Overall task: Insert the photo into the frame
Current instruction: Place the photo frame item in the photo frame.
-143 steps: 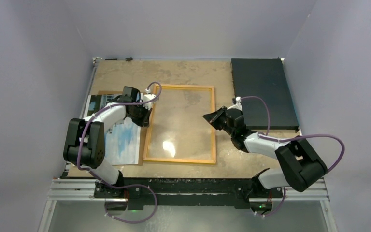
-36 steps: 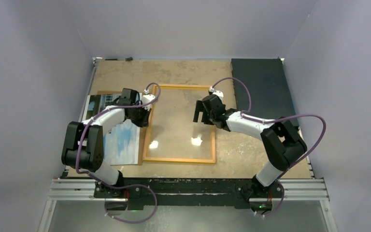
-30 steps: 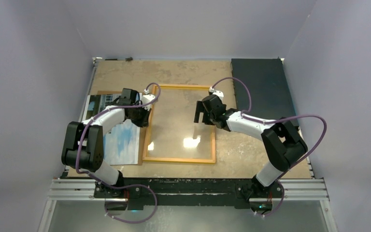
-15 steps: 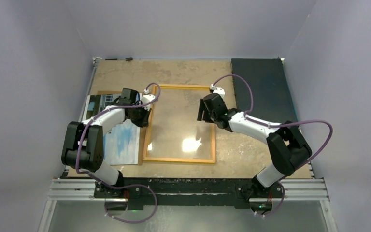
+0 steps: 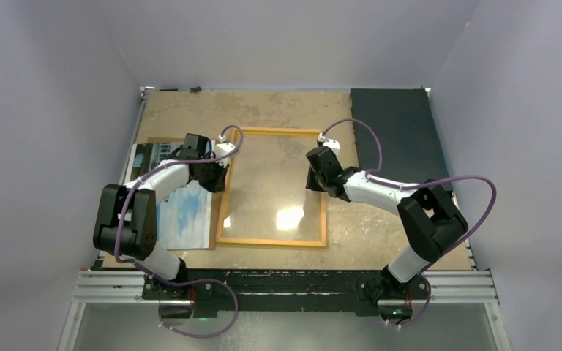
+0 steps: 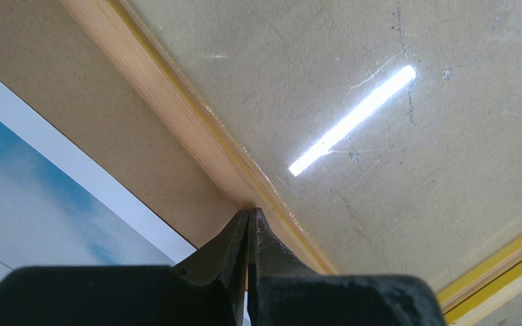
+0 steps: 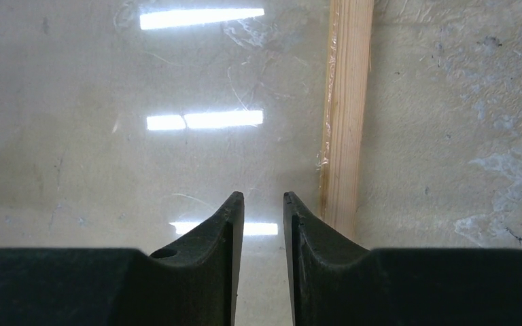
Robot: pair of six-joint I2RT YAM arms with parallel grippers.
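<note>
The photo [image 5: 185,210] was not yet inserted and was seen beside the closed left gripper [image 6: 248,216]; the frame [image 5: 273,241] was left unfilled beneath the slightly parted, unladen right gripper [image 7: 264,201]

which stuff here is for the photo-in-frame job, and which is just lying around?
For the job:
- photo
- frame
- backing board, under the photo

Lying about:
- mat, far right of the table
</note>
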